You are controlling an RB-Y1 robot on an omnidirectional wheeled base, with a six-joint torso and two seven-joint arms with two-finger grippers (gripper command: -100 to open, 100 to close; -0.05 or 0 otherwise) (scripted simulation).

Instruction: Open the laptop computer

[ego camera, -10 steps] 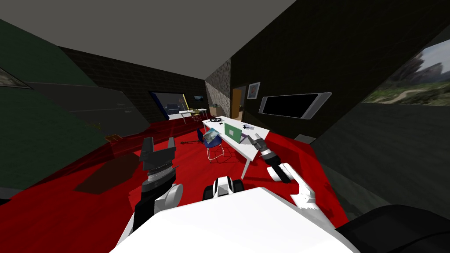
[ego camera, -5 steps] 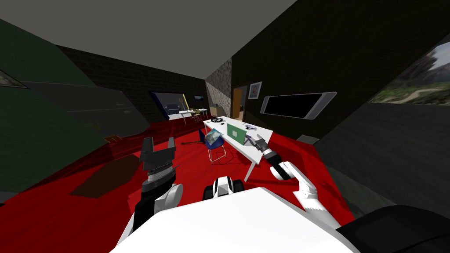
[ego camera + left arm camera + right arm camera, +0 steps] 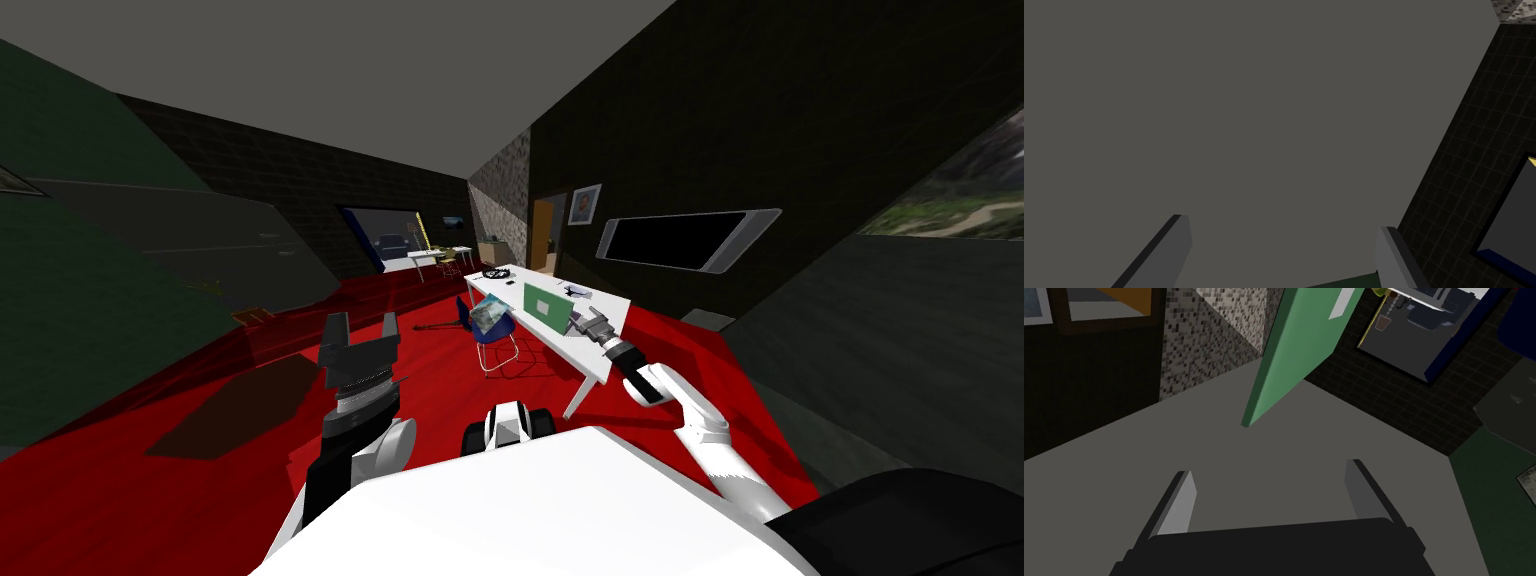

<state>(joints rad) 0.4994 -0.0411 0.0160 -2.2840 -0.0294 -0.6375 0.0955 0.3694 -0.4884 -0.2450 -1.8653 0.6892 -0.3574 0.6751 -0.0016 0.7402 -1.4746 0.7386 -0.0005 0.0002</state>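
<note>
Right gripper point(image 3: 1269, 468) spread, near green laptop point(image 3: 1296, 353), lid raised upright.

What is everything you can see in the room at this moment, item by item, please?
Laptop: one, green lid raised, on the near table, just ahead of the right gripper.
Near table: one, white, long, right of centre.
Chair: one, blue, beside the near table.
Far table: one, white, at the back of the room.
Wall screen: one, black with a light frame, on the dark wall past the near table.
Rug: one, brown, on the floor to the left.
Left gripper: one, fingers open, raised away from the table.
Right gripper: one, fingers open, pointing at the laptop's lid.
</note>
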